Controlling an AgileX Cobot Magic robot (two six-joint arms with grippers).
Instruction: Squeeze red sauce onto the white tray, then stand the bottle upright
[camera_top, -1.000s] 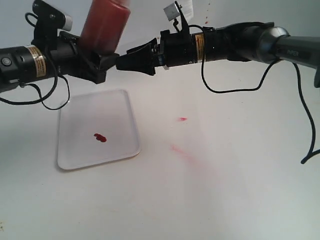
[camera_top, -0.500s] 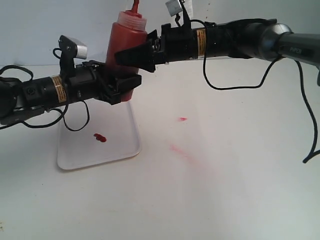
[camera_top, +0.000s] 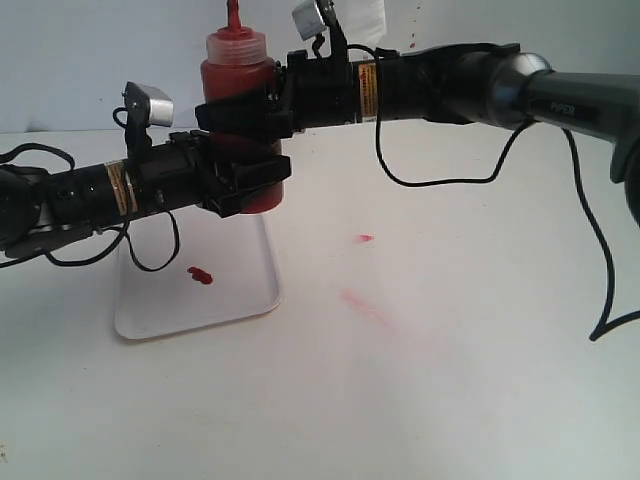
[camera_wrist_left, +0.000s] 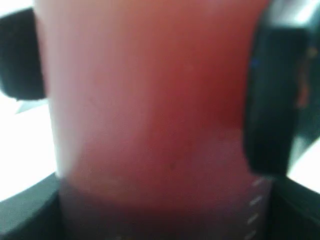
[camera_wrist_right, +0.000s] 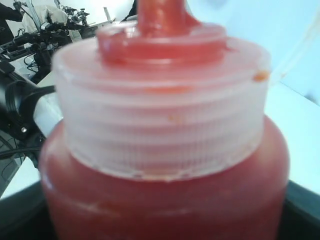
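While bottle (camera_top: 236, 82) is upright, red-filled | white tray (camera_top: 235, 290) holds red sauce (camera_top: 200, 276)

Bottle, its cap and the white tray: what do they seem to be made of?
Bottle: likely translucent plastic; the dark red filling shows through its wall. Cap: cloudy ribbed plastic, semi-matte, with fine vertical ridges. White tray: probably smooth moulded plastic, slightly glossy, with rounded corners and a low rim; coated metal cannot be excluded.

bottle (camera_top: 235, 80): upright, red-filled | red sauce (camera_top: 200, 276): blob on white tray (camera_top: 232, 292)
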